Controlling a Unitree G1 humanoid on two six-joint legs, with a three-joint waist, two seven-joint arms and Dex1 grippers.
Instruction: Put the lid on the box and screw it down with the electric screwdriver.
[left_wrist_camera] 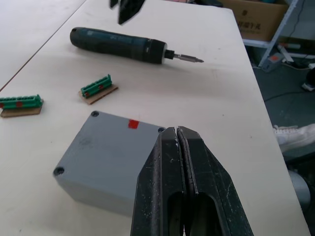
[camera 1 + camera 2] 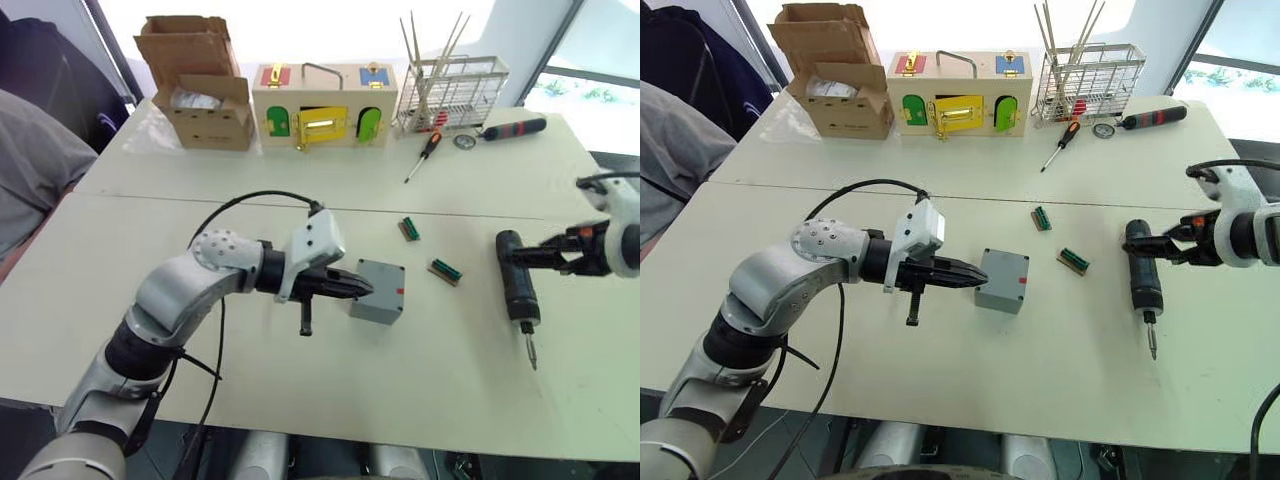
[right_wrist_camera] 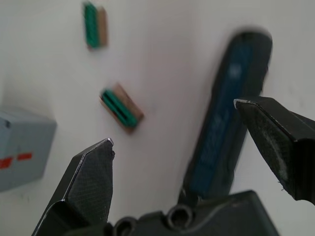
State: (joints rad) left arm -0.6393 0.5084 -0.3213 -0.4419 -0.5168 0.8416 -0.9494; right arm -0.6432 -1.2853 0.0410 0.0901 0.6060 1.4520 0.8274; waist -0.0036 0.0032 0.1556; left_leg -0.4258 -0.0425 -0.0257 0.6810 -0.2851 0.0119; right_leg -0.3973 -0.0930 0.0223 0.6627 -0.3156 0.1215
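Observation:
The grey box (image 2: 378,291) stands mid-table with the lid (image 1: 108,152) lying flat on top of it; the lid's corner holes and a red mark show in the left wrist view. My left gripper (image 2: 365,290) is shut on nothing, its tips in the air above the box's left part. Right of the box, the black electric screwdriver (image 2: 518,285) lies on the table with its bit pointing toward the front edge. My right gripper (image 2: 1170,247) is open in the air above the screwdriver's handle, its fingers (image 3: 93,172) spread and holding nothing.
Two green terminal blocks (image 2: 409,229) (image 2: 446,271) lie between box and screwdriver. At the back stand a cardboard box (image 2: 200,85), a wooden latch box (image 2: 325,105) and a wire rack (image 2: 450,90), with an orange-handled screwdriver (image 2: 425,155) and a red-and-black tool (image 2: 512,128). A person (image 2: 30,170) sits at left.

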